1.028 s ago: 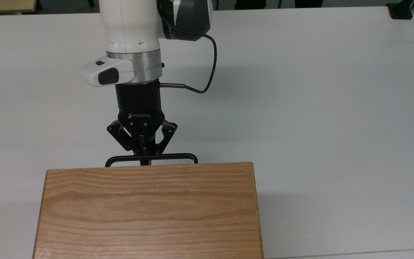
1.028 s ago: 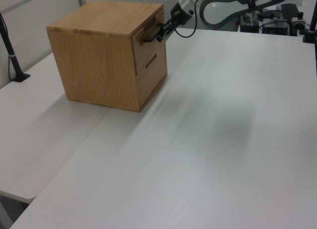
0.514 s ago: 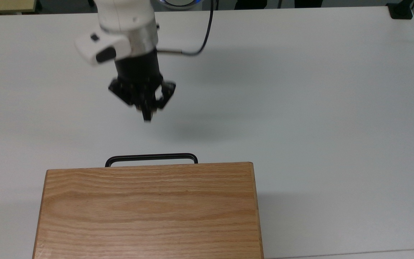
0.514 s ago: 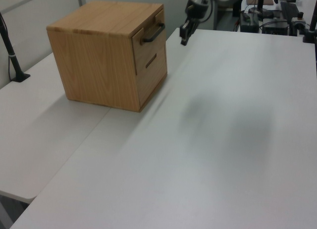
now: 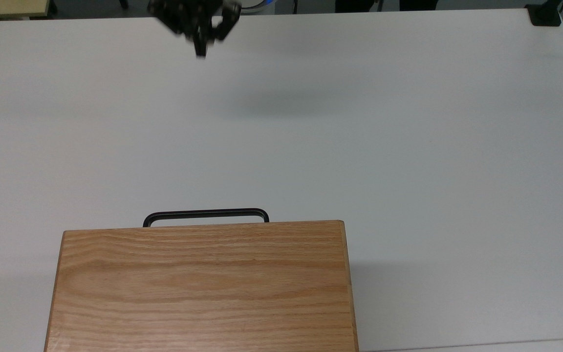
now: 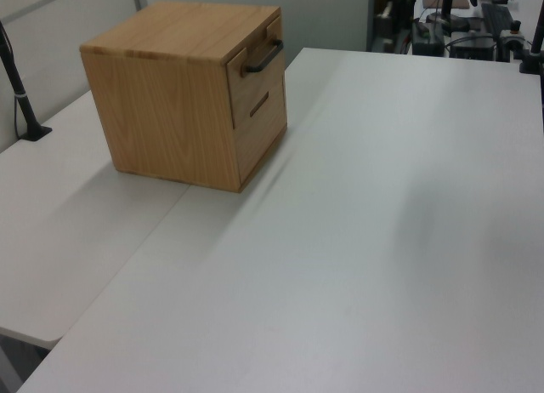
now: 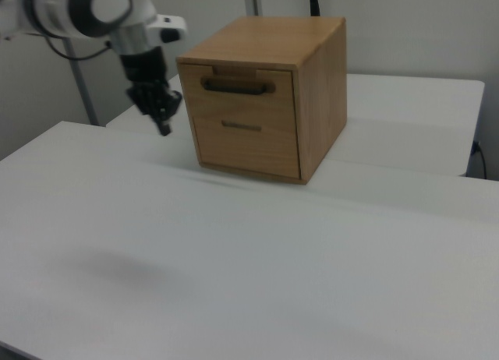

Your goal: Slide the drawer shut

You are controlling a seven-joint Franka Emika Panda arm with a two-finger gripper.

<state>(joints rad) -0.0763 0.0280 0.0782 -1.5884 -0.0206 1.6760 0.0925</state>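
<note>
Drawer of light oak with a thin black rounded bar handle sat at the top of the oak cabinet box, its front panel looking flush with the cabinet face in the right view, so it was probably fully in. The black two-finger hand hovered over the white worktop, well apart from the handle, at the top view's far edge. Its fingers were pressed together and held nothing. The handle's long axis ran left to right in the top view, and the drawer lay straight toward the near edge from the hand.
</note>
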